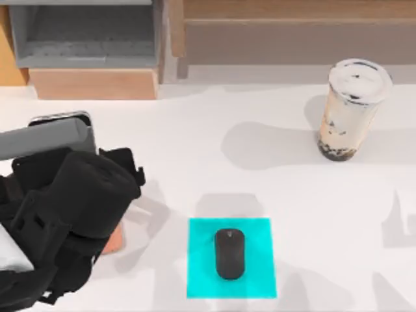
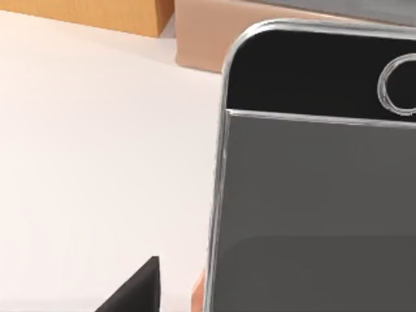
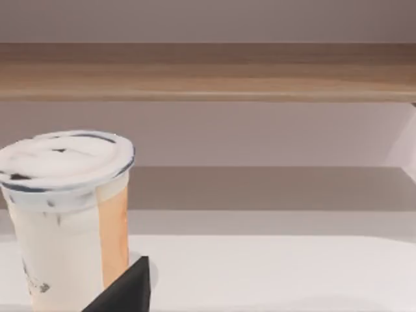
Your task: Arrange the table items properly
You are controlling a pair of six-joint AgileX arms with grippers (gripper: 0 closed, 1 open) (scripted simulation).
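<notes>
The black silver-edged smartphone [image 1: 52, 140] stands tilted at the left of the table [image 1: 260, 169], its screen close up in the left wrist view [image 2: 312, 195]. My left arm [image 1: 71, 214] hangs over it, and a dark tip of my left gripper [image 2: 133, 292] shows just beside the phone's edge. The black mouse [image 1: 229, 253] lies on the cyan mat [image 1: 201, 234] at front centre. The milky tea cup [image 1: 348, 110] stands upright at the back right. My right gripper [image 3: 120, 292] sits back from that cup [image 3: 65, 214].
A rose-gold phone stand [image 1: 114, 242] peeks out under my left arm and beside the phone's edge [image 2: 197, 296]. A wooden shelf unit [image 1: 91, 39] runs along the table's back edge, its boards [image 3: 208, 71] behind the cup. White tabletop lies open between mat and cup.
</notes>
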